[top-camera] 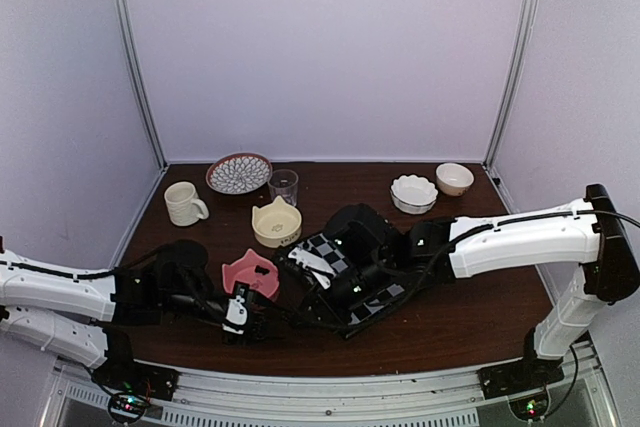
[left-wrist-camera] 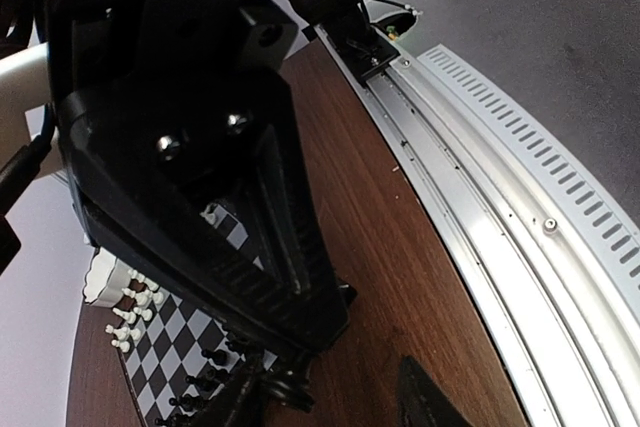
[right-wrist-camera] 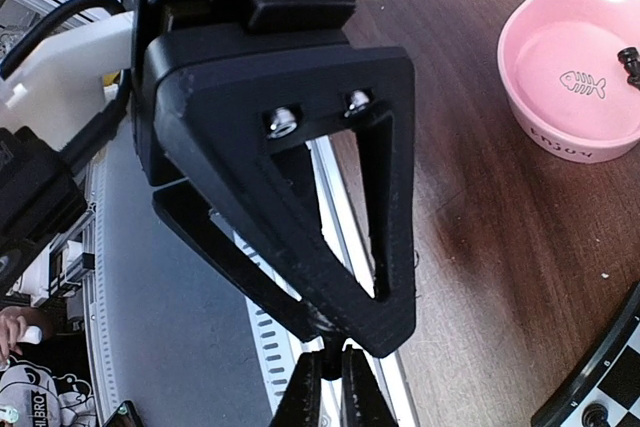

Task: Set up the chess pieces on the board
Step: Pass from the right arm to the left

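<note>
Fingers on the left [left-wrist-camera: 418, 399] sit parted around one black chess piece [left-wrist-camera: 290, 384] held in the air by the right fingers, no clear grip. It's tiny, light, slick plastic, so pinch mid-stem. The right fingers [right-wrist-camera: 358, 392] are pinched shut on that piece.

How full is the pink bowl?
Nearly empty: the bowl shows a bare floor and only one black piece, at the frame's edge; the rest of it is cut off.
</note>
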